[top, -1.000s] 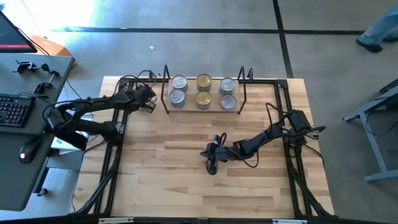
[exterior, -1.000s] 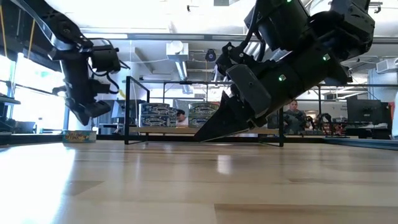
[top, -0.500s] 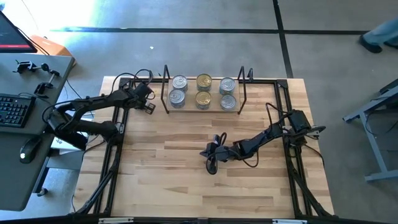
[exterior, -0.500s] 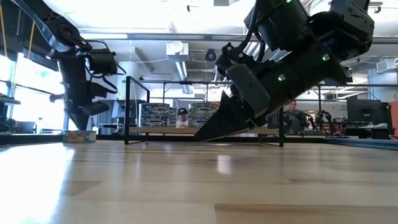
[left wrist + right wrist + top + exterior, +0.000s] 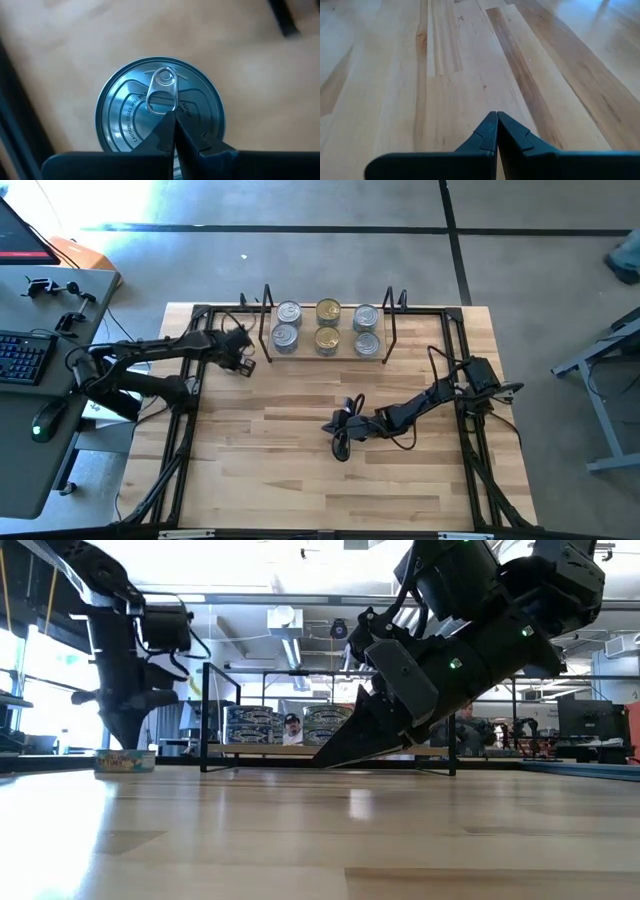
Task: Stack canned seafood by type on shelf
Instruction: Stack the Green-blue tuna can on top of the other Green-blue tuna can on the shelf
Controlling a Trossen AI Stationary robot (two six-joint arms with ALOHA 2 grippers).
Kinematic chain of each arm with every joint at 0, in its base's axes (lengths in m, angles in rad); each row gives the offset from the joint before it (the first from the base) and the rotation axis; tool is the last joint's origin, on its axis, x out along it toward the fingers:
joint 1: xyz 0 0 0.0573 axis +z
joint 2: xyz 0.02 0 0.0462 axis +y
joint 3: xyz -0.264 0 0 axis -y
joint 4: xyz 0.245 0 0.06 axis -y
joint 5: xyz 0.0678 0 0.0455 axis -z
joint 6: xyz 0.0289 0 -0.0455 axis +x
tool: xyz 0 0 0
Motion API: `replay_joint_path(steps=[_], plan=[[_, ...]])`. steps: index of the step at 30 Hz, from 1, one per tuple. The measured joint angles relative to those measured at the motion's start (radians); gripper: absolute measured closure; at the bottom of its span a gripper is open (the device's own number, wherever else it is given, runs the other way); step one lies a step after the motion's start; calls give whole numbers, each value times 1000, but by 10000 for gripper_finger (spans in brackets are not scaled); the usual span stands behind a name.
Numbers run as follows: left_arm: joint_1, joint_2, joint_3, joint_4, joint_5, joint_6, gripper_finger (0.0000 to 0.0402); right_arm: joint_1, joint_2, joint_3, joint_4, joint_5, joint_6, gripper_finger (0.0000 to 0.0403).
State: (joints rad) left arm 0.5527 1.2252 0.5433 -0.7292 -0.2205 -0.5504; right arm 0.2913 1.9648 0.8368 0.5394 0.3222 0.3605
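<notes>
Wooden table (image 5: 270, 480) fills the lower middle of the high view, and over its left edge the left gripper (image 5: 243, 360) hangs with fingers pressed together, gripping nothing, directly above a silver-lidded tin (image 5: 160, 120) that lies on the table just left of the shelf (image 5: 325, 352). Near the table's middle the right gripper (image 5: 338, 448) rests with its fingers clenched and empty, tips at the wood. Six more tins (image 5: 327, 327) stand on the shelf in three columns, silver, gold, silver
</notes>
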Motion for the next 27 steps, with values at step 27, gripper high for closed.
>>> replay_joint_path(steps=[27], plan=[[-754, 547, 35, 1332, 18, -109, 401, 81, -281, 0, -717, 204, 113, 403]])
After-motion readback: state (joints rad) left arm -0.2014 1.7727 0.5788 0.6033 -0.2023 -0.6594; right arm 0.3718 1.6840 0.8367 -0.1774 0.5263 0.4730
